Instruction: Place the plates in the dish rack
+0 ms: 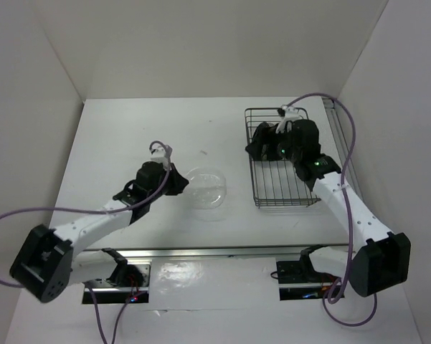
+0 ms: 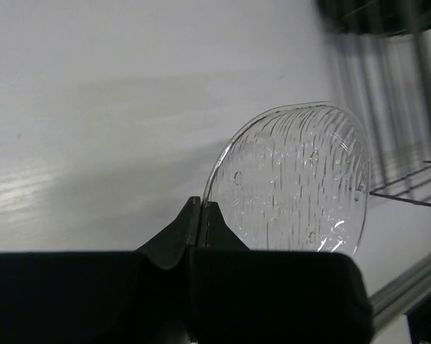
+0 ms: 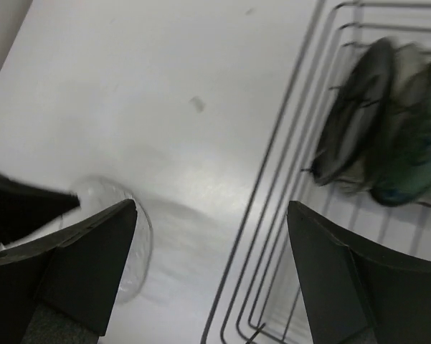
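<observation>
My left gripper (image 2: 202, 204) is shut on the near rim of a clear speckled round plate (image 2: 301, 179). In the top view that plate (image 1: 206, 188) is at the table's middle, with the left gripper (image 1: 179, 183) at its left edge. The dark wire dish rack (image 1: 287, 193) stands at the right. Inside it, plates stand on edge close together: a glossy black one (image 3: 355, 122) and a blue-green one (image 3: 409, 172), with a paler one between them. My right gripper (image 3: 211, 208) hangs open and holds nothing, over the rack's left rim (image 3: 287, 165).
White walls close in the table on the left, back and right. A metal rail (image 1: 222, 251) runs along the near edge by the arm bases. The clear plate's rim (image 3: 140, 258) shows behind my right gripper's left finger.
</observation>
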Controlling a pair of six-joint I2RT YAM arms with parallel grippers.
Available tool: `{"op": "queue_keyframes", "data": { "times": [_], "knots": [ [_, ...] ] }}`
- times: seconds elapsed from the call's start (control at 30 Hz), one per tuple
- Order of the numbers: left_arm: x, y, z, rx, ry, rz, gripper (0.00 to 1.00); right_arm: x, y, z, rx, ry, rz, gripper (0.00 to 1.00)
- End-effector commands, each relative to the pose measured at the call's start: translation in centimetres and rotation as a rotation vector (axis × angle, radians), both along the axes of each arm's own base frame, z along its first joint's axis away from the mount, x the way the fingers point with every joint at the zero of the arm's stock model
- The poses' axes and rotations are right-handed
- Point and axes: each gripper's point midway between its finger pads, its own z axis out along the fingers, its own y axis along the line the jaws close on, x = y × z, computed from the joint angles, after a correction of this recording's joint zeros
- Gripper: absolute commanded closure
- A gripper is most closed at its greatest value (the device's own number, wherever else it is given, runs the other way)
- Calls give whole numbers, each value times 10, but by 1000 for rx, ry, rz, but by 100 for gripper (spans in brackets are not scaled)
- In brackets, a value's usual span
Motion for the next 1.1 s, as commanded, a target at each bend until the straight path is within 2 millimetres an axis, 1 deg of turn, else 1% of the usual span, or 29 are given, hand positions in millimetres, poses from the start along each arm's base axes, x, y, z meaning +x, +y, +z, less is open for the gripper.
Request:
{"op": "queue_keyframes", "data": {
  "times": [0.0,0.03,0.07,0.1,0.13,0.17,0.2,0.23,0.33,0.37,0.4,0.43,0.47,0.5,0.53,0.57,0.63,0.73,0.77,0.8,0.83,0.87,0.93,1.0,1.03,1.07],
  "knots": [
    [8,-9,78,-120,-261,-47,100,-38,56,9,70,-80,357,8],
    [6,-8,90,-136,-291,-46,100,-51,65,-1,81,-56,429,8],
    [9,-8,97,-141,-306,-38,100,-61,75,1,90,-67,476,9],
    [8,-8,101,-145,-314,-37,100,-68,80,-9,85,-49,505,9],
    [10,-7,106,-145,-321,-29,100,-72,85,-11,86,-49,522,9],
    [14,-9,111,-142,-332,-32,100,-77,92,-9,73,-65,537,9],
    [14,-9,109,-137,-324,-32,100,-80,93,-16,64,-46,535,9],
    [15,-12,113,-146,-331,-43,100,-82,94,-21,58,-36,534,9],
    [16,-16,116,-177,-331,-48,100,-87,102,-27,52,-26,553,10],
    [15,-18,116,-190,-323,-53,100,-88,101,-31,50,-17,553,10],
    [18,-20,119,-197,-337,-53,100,-94,108,-31,50,-16,578,10],
    [17,-21,119,-216,-325,-45,100,-93,109,-36,42,-7,571,10],
    [17,-23,119,-221,-326,-57,100,-91,108,-36,36,-8,559,10],
    [16,-26,122,-244,-328,-65,100,-92,111,-35,35,-18,563,10],
    [16,-28,127,-262,-337,-71,100,-90,110,-43,30,7,547,10],
    [15,-30,130,-279,-337,-77,100,-89,111,-41,33,-3,547,10],
    [14,-32,132,-294,-338,-84,100,-87,112,-45,22,3,536,10],
    [13,-33,132,-297,-336,-95,100,-84,114,-44,32,-4,533,14],
    [13,-34,135,-310,-342,-93,100,-83,113,-44,28,-6,523,14],
    [13,-34,142,-327,-356,-91,100,-82,114,-41,38,-12,520,17],
    [11,-35,142,-330,-354,-103,100,-81,115,-45,35,-1,520,24],
    [12,-36,145,-343,-359,-101,100,-78,114,-43,42,-7,503,29],
    [10,-37,143,-346,-357,-111,100,-71,114,-41,45,-11,473,48],
    [11,-38,144,-358,-356,-108,100,-72,114,-41,51,-5,469,56],
    [10,-40,146,-374,-357,-116,100,-69,116,-37,61,-10,466,60],
    [9,-40,145,-386,-353,-112,100,-70,118,-34,78,-12,475,70]
  ]
}}
